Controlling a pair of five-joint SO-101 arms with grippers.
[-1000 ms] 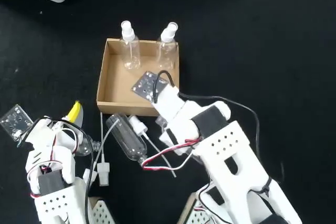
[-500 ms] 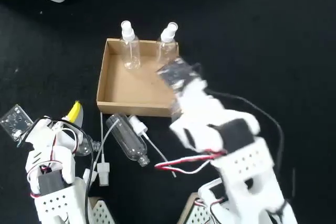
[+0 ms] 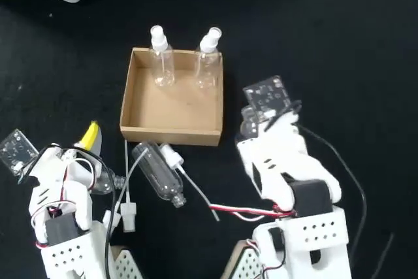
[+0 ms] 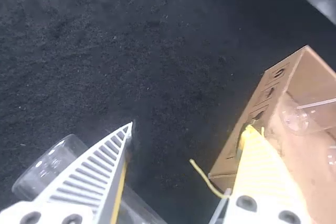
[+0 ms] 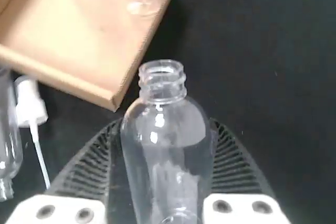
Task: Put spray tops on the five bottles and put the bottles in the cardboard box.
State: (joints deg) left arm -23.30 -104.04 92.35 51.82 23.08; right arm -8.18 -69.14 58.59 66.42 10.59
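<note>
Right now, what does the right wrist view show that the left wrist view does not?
Right wrist view's own: the right gripper closed on an uncapped clear bottle, and a loose spray top lying on the black table beside the cardboard box. Left wrist view's own: the left gripper, open with nothing between its fingers, and another bottle next to one finger. Shared: the cardboard box with capped bottles inside, and the black table.

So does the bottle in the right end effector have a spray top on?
Off. The bottle shows a bare, open threaded neck.
</note>
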